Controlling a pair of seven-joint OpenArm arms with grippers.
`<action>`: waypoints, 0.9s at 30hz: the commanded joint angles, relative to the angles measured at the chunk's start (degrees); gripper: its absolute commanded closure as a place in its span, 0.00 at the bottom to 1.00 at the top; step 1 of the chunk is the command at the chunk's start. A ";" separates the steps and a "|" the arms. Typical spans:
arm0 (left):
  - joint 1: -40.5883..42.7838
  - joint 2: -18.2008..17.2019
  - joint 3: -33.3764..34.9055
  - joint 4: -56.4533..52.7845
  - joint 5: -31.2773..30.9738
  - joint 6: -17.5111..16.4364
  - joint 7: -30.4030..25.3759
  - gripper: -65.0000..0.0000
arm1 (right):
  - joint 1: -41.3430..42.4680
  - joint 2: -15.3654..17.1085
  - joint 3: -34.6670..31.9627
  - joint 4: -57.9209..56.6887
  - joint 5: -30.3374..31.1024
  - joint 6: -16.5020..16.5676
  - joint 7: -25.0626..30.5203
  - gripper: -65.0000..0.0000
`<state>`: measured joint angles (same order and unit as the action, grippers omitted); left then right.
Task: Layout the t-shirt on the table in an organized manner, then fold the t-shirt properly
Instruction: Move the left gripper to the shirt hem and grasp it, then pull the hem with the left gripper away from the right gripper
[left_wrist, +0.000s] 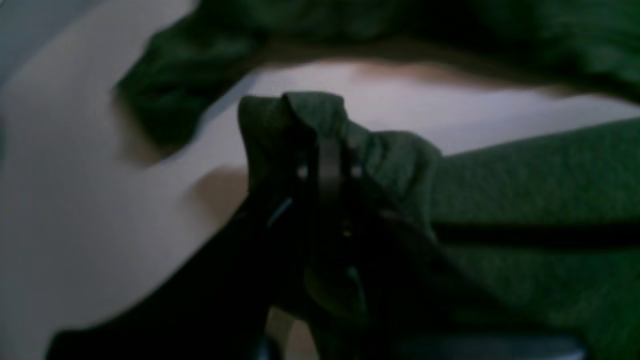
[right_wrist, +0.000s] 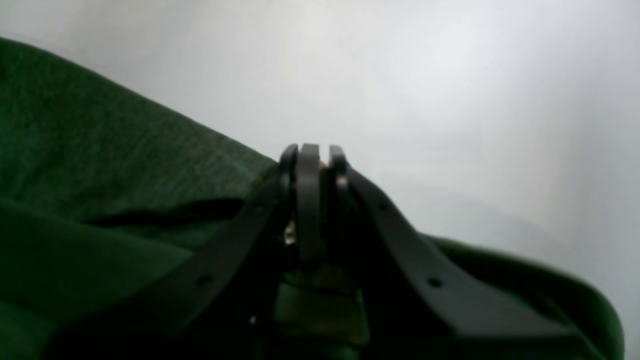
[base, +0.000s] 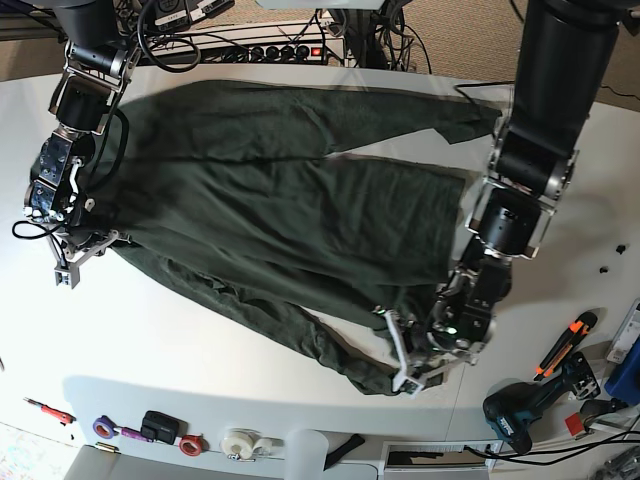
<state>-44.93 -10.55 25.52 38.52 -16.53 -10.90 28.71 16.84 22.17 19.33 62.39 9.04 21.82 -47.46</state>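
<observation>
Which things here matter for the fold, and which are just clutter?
Job: t-shirt, table, left gripper and right gripper, both shut on the shirt.
Clutter: cordless drill, tape rolls, orange-handled tool, power strip.

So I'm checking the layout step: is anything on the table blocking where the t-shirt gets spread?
Nothing visible does. The t-shirt lies on bare table; the tape rolls and drill sit along the near edge, apart from the cloth.

A power strip (base: 275, 50) and tangled cables (base: 380, 25) lie along the far edge, with a brown floor (base: 25, 40) at far left.
</observation>
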 joint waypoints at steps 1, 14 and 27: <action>-2.21 -0.90 -0.22 1.01 -0.15 1.05 -1.11 1.00 | 0.96 1.01 0.13 0.55 -0.55 -0.72 0.50 1.00; 2.64 -8.66 -1.84 11.04 -3.19 1.01 -1.07 1.00 | 1.11 1.03 0.22 0.55 -5.66 -12.07 6.29 1.00; 7.30 -8.52 -16.11 15.76 -6.86 -2.51 -1.07 1.00 | 5.38 1.03 0.22 0.61 -6.51 -16.11 9.55 1.00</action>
<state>-35.70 -18.44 9.85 53.21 -23.46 -13.74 28.91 20.56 21.89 19.33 61.98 3.03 6.15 -39.70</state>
